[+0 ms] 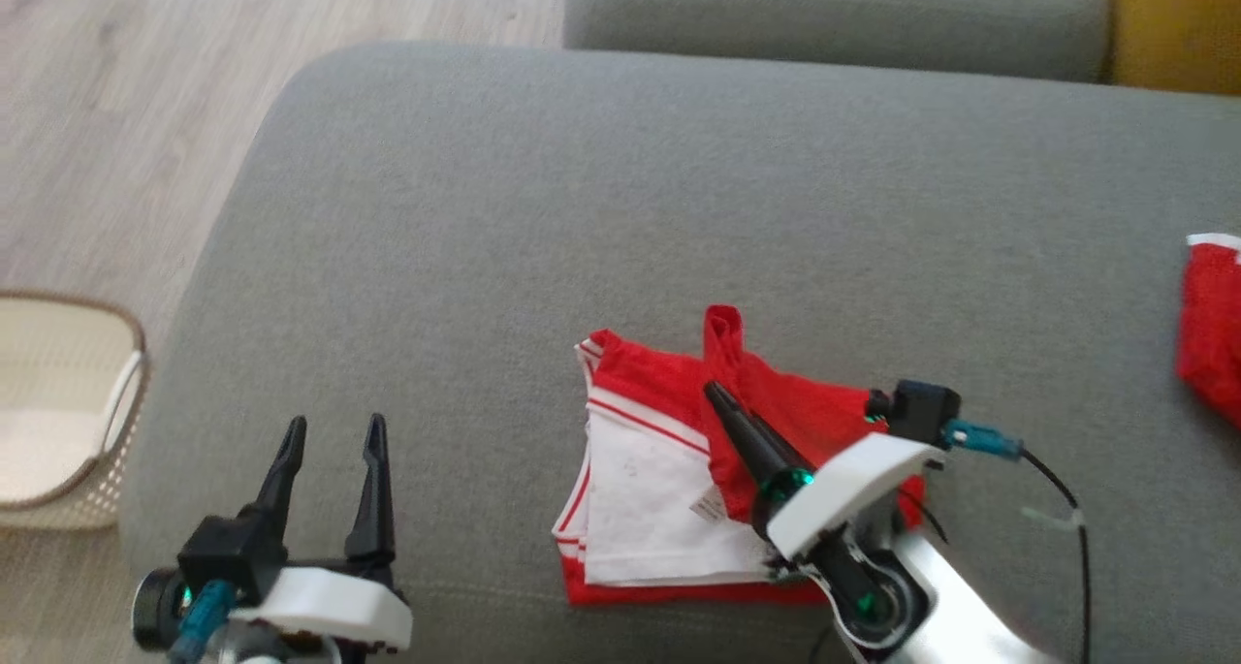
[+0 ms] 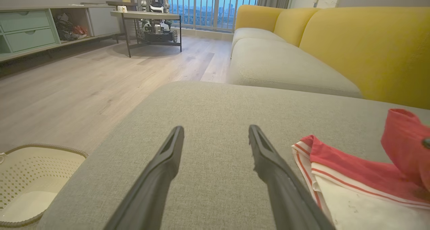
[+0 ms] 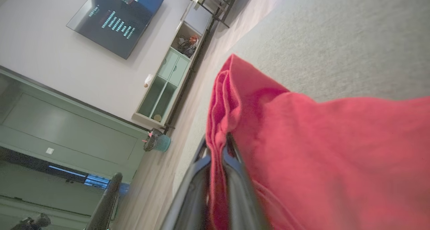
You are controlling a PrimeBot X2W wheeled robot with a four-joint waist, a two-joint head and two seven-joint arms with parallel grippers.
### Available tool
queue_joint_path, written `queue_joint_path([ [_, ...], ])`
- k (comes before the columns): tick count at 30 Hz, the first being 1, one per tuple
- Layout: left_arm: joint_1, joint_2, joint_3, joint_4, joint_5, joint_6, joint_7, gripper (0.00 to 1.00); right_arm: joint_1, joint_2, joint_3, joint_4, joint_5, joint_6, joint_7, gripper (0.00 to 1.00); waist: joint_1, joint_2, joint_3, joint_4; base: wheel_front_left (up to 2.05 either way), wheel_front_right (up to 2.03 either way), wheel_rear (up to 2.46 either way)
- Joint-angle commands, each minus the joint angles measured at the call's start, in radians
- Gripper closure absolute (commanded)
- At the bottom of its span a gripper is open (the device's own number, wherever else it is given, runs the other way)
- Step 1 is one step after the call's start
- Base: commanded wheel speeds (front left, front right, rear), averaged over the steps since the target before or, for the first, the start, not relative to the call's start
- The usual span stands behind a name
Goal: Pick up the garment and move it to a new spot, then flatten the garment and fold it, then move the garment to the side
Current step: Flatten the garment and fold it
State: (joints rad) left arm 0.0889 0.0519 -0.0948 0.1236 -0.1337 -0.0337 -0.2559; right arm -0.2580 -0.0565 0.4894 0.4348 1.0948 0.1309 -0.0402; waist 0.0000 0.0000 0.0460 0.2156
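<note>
Your right claw (image 1: 715, 393) is clamping a raised fold of the red and white garment (image 1: 640, 490), and in the right wrist view that fold is running up between its two fingers (image 3: 195, 189), which are pressing together on the fabric. The rest of the garment is lying partly folded on the grey sofa cushion (image 1: 620, 208), near its front edge, white panel facing up. Your left claw (image 1: 335, 424) is hovering over bare cushion just left of the garment, fingers spread apart and gripping nothing. A pale basket (image 1: 136, 354) is sitting on the floor (image 1: 116, 111) at the left, and a second red cloth (image 1: 1212, 325) is lying at the far right.
</note>
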Motion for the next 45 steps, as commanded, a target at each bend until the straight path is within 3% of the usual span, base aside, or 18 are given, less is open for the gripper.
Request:
queue_joint_path([
  [1,-0.056,-0.002,0.020,-0.026,-0.003,0.009,-0.006,0.00,-0.067,0.006,0.048,0.000,0.036,0.000,-0.030,1.00,0.0000,0.0000,0.029,0.026,0.00,0.00,0.00],
  [9,-0.077,-0.002,0.009,-0.012,-0.009,0.016,-0.006,0.00,-0.196,0.006,0.239,0.182,0.212,0.000,-0.124,1.00,0.0000,0.0000,0.066,0.057,0.00,0.00,0.00],
  [10,-0.079,-0.002,0.008,-0.011,-0.008,0.017,-0.006,0.00,-0.210,0.006,0.259,0.205,0.232,0.000,-0.137,0.92,0.0000,0.0000,0.069,0.058,0.00,0.00,0.00],
  [11,-0.081,-0.002,0.007,-0.009,-0.007,0.018,-0.006,0.00,-0.227,0.006,0.285,0.222,0.251,0.000,-0.144,0.00,0.0000,0.0000,0.071,0.058,0.00,0.00,0.00],
  [20,-0.087,-0.002,0.002,0.002,-0.003,0.027,-0.006,0.00,-0.347,0.006,0.426,0.268,0.423,0.000,-0.208,0.00,0.0000,0.0000,0.063,0.036,0.00,0.00,0.00],
  [26,-0.080,-0.002,0.014,0.002,0.006,0.026,-0.006,0.00,-0.390,0.006,0.433,0.345,0.436,0.000,-0.220,0.00,0.0000,0.0000,0.042,0.005,0.00,0.00,0.00],
  [29,-0.074,-0.002,0.022,-0.001,0.009,0.027,-0.006,0.00,-0.415,0.006,0.386,0.372,0.395,0.000,-0.221,0.00,0.0000,0.0000,0.026,-0.017,0.00,0.00,0.00],
  [34,-0.061,-0.002,0.031,-0.011,0.015,0.028,-0.006,0.00,-0.443,-0.010,0.242,0.416,0.192,0.000,-0.221,0.00,0.0000,0.0000,0.000,-0.058,0.00,0.00,0.00],
  [38,-0.056,-0.002,0.035,-0.021,0.020,0.026,-0.006,0.00,-0.432,-0.089,0.099,0.391,-0.048,0.000,-0.221,0.00,0.0000,0.0000,-0.013,-0.087,0.00,0.00,0.00],
  [43,-0.058,-0.002,0.039,-0.038,0.022,0.025,-0.006,0.00,-0.315,-0.155,-0.133,0.244,-0.392,0.000,-0.221,0.00,0.0000,0.0000,-0.028,-0.117,0.00,0.00,0.00],
  [44,-0.057,-0.002,0.039,-0.043,0.022,0.027,-0.006,0.00,-0.238,-0.174,-0.233,0.171,-0.563,0.000,-0.221,0.00,0.0000,0.0000,-0.034,-0.123,0.00,0.00,0.00],
  [45,-0.058,-0.002,0.037,-0.045,0.022,0.027,-0.006,0.00,-0.194,-0.163,-0.282,0.127,-0.628,0.000,-0.221,0.00,0.0000,0.0000,-0.035,-0.125,0.00,0.00,0.00],
])
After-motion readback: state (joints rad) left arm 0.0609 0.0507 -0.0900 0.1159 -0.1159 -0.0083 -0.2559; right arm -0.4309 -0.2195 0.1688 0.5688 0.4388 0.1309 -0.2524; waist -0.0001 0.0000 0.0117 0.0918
